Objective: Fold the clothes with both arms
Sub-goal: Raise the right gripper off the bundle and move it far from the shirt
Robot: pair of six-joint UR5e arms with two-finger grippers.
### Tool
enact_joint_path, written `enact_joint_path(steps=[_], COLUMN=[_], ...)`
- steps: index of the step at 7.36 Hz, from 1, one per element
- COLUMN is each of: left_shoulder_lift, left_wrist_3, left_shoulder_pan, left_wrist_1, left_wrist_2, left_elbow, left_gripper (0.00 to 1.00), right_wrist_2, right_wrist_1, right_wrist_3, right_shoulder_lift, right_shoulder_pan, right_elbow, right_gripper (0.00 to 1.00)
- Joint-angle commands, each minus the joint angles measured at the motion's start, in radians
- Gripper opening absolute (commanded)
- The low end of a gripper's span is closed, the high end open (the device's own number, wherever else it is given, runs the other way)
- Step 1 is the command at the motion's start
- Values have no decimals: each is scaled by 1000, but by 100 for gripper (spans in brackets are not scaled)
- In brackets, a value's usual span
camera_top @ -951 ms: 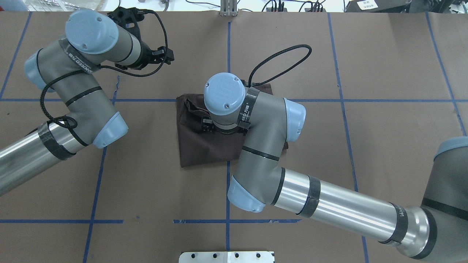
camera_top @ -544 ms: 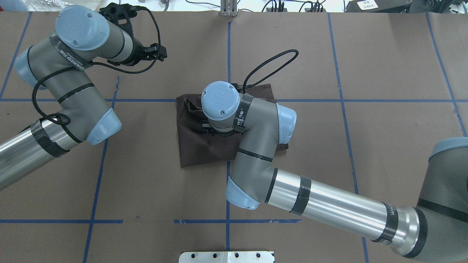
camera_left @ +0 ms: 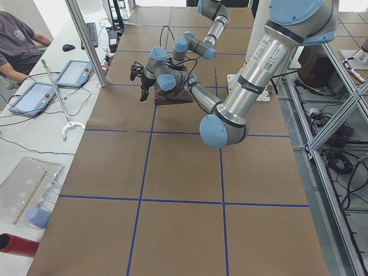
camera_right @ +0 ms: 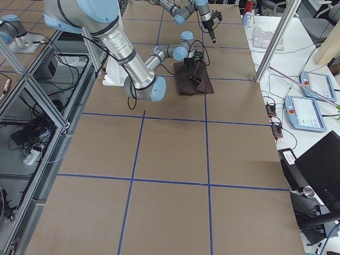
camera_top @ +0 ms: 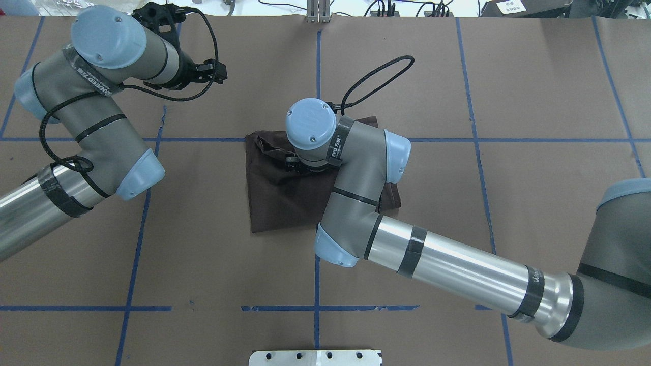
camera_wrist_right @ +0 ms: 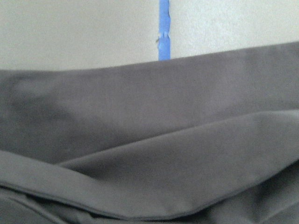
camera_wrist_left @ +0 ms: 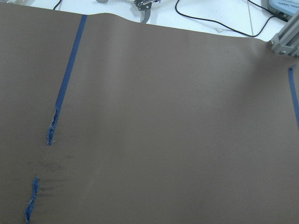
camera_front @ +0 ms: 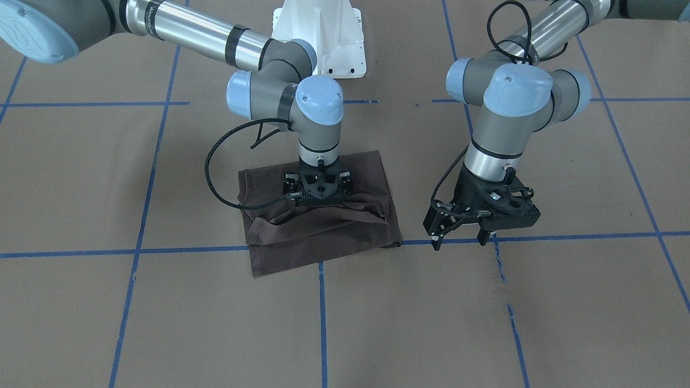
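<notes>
The dark brown T-shirt [camera_front: 323, 231] lies folded into a rough rectangle at the table's middle, with loose folds along its top; it also shows in the overhead view [camera_top: 277, 203] and fills the right wrist view [camera_wrist_right: 149, 140]. My right gripper [camera_front: 319, 200] points straight down and presses into the shirt's folds. Its jaws look spread and its tips are sunk in the cloth. In the overhead view it [camera_top: 292, 165] is mostly hidden under its wrist. My left gripper [camera_front: 459, 238] hangs open and empty above bare table beside the shirt, and shows far left in the overhead view [camera_top: 211, 71].
Brown paper with blue tape lines [camera_top: 315, 76] covers the table. The white pedestal base [camera_front: 323, 32] stands at the robot's side. Torn tape [camera_wrist_left: 51, 133] shows under the left wrist. Tablets and a person [camera_left: 20, 40] are beyond the far edge.
My left arm has drawn back toward the far left corner. My right wrist came down over the shirt and shifted slightly away from me. The shirt has kept its shape.
</notes>
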Motion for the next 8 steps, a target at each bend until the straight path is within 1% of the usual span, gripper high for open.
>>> enact_joint_path(steps=[1, 2, 3, 4, 5, 6, 7, 8], left_shoulder_lift=[0, 3, 8, 8, 8, 8, 28, 26], left_wrist_3=[1, 2, 2, 2, 10, 40, 54, 39], left_shoulder_pan=[-16, -20, -27, -33, -46, -75, -73, -61], left_wrist_1=[4, 10, 15, 17, 18, 17, 3, -28], left_wrist_2=[-41, -44, -46, -46, -58, -98, -103, -101], left_elbow=[-8, -24, -35, -38, -38, -38, -38, -29], left_gripper=[100, 100, 100, 100, 100, 100, 100, 100], right_wrist_2=[0, 0, 0, 0, 8, 24, 97, 167], right_wrist_1=[119, 125, 179, 208, 208, 208, 204, 198], right_wrist_3=[-35, -60, -103, -114, -124, -153, -187, -203], right_shoulder_lift=[61, 78, 109, 113, 118, 118, 117, 107], right_shoulder_pan=[60, 95, 140, 166, 195, 226, 272, 316], right_elbow=[-171, -209, -286, -314, -314, -314, -312, -293], right_gripper=[100, 100, 100, 100, 100, 100, 100, 100])
